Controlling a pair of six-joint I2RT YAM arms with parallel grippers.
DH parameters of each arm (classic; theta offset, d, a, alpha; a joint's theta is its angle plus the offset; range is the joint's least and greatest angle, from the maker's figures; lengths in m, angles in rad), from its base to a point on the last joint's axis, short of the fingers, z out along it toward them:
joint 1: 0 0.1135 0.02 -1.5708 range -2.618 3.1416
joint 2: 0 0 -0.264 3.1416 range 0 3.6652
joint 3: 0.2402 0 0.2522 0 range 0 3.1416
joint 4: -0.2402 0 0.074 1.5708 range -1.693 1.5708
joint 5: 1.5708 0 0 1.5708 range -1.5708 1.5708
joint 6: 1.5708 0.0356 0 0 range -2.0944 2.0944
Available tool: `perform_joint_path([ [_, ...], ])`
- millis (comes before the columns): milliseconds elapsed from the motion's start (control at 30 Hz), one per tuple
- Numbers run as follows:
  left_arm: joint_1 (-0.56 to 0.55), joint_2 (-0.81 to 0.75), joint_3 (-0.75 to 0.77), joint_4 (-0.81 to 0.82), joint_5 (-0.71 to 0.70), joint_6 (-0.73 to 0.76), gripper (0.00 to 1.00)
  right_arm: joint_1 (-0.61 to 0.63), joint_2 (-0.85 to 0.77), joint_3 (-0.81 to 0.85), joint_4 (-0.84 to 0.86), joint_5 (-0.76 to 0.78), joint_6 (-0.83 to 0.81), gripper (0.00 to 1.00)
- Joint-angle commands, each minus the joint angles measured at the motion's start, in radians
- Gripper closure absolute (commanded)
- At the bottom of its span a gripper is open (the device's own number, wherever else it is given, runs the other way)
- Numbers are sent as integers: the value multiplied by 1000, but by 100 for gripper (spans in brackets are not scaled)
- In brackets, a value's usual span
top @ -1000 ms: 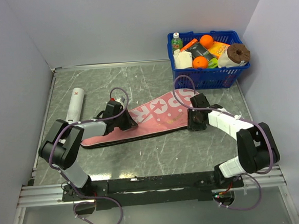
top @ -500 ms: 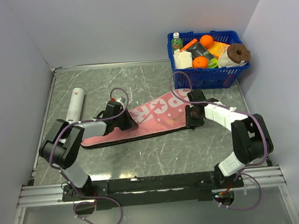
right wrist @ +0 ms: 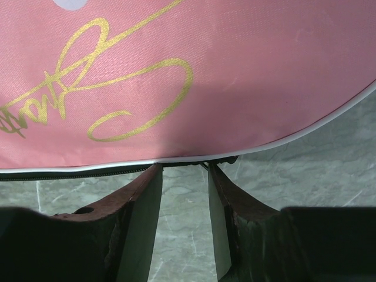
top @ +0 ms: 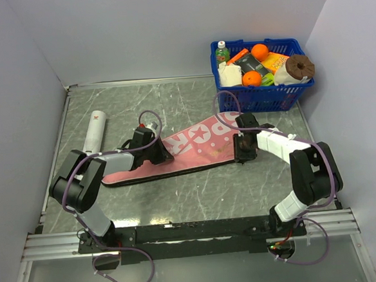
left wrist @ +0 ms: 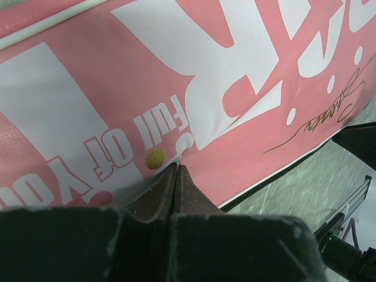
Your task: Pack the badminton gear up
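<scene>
The pink racket-shaped bag [top: 195,147], lettered in white, lies flat across the middle of the table. My left gripper [top: 160,153] is shut, and its tips [left wrist: 176,168] pinch a fold of the bag's printed face [left wrist: 247,135]. My right gripper [top: 244,152] is open at the bag's wide end. Its fingertips [right wrist: 182,169] straddle the bag's white-piped edge and black zipper [right wrist: 194,163]. The long white tube [top: 94,131] lies at the left. The rackets and shuttlecock are not in view.
A blue basket [top: 262,96] of groceries stands at the back right, close behind my right arm. Grey walls close in the table on the left, back and right.
My right arm has swung its elbow inward and shifted the gripper slightly left along the bag's wide end. The left arm and the bag have not moved.
</scene>
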Motion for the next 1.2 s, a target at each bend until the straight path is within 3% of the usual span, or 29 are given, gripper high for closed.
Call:
perform_joint_path([
  [0,2,23,-2,-4,3,16,99,-10,19,-18,-37,1,-4,57],
  [633,2,32,-2,-5,4,22,99,-10,68,3,-26,-36,8,62],
  [1167,2,32,-5,-11,-13,29,99,-12,103,69,-64,36,-27,76],
])
